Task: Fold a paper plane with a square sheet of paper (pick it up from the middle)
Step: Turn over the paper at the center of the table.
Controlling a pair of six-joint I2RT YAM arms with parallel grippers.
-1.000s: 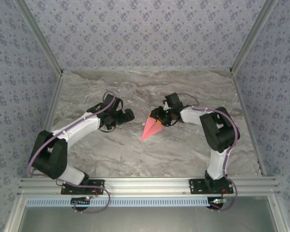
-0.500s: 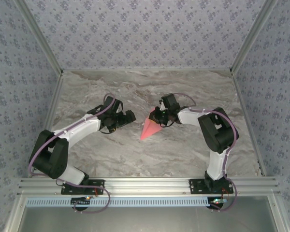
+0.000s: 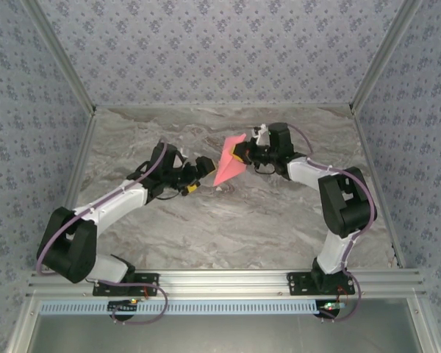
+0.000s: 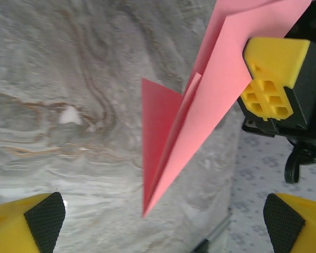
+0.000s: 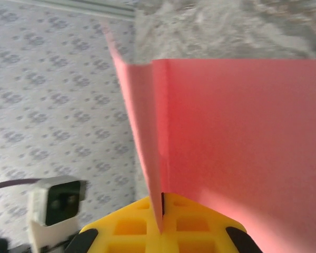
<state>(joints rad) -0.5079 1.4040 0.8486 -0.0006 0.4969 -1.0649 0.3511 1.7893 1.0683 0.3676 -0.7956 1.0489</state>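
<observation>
The square sheet of paper is folded into a salmon-pink paper plane [image 3: 227, 165], a narrow dart with a centre crease. My right gripper [image 3: 242, 154] is shut on its wide rear end and holds it above the table, sharp tip pointing down towards the near side. In the right wrist view the paper plane [image 5: 237, 132] rises out of the closed yellow jaws of the right gripper [image 5: 162, 224]. My left gripper [image 3: 199, 177] stands open just left of the tip. In the left wrist view the paper plane [image 4: 200, 121] hangs ahead of the left gripper [image 4: 163, 221], with nothing between its pads.
The marbled table [image 3: 242, 228] is walled by patterned panels on three sides, with an aluminium rail [image 3: 228, 279] along the near edge. A small white speck [image 4: 68, 115] lies on the table under the left gripper.
The right gripper shut on the plane's rear, lifted it off the table and carried it back. The left arm reached right, towards the plane's tip, staying open.
</observation>
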